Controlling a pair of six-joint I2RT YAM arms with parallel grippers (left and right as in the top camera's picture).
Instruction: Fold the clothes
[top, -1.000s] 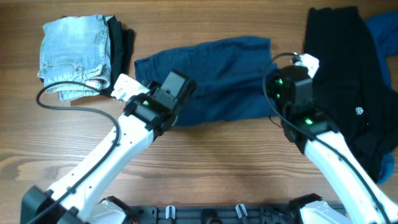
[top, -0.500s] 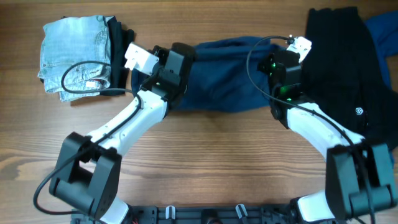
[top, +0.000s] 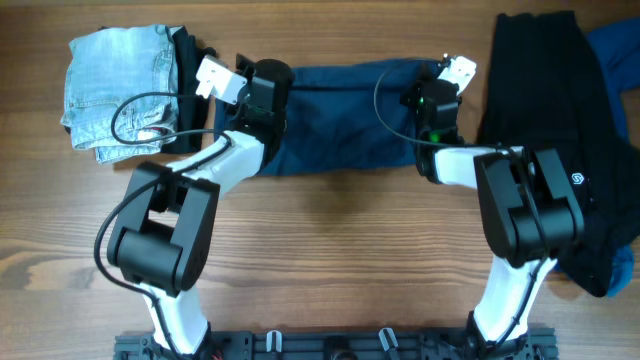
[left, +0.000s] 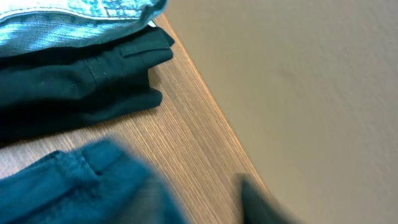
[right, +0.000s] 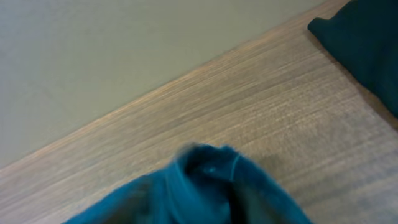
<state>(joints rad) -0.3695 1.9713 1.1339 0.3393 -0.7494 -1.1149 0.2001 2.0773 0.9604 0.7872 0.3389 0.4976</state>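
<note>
From above, the navy shorts (top: 345, 120) lie flat, long axis running left to right, left gripper (top: 262, 85) over one far corner, right gripper (top: 432, 98) over the other, equally near. Left wrist: shorts sit low-left. Right wrist: shorts bunch straight below. Both pairs of jaws are part spread, not pinching
</note>
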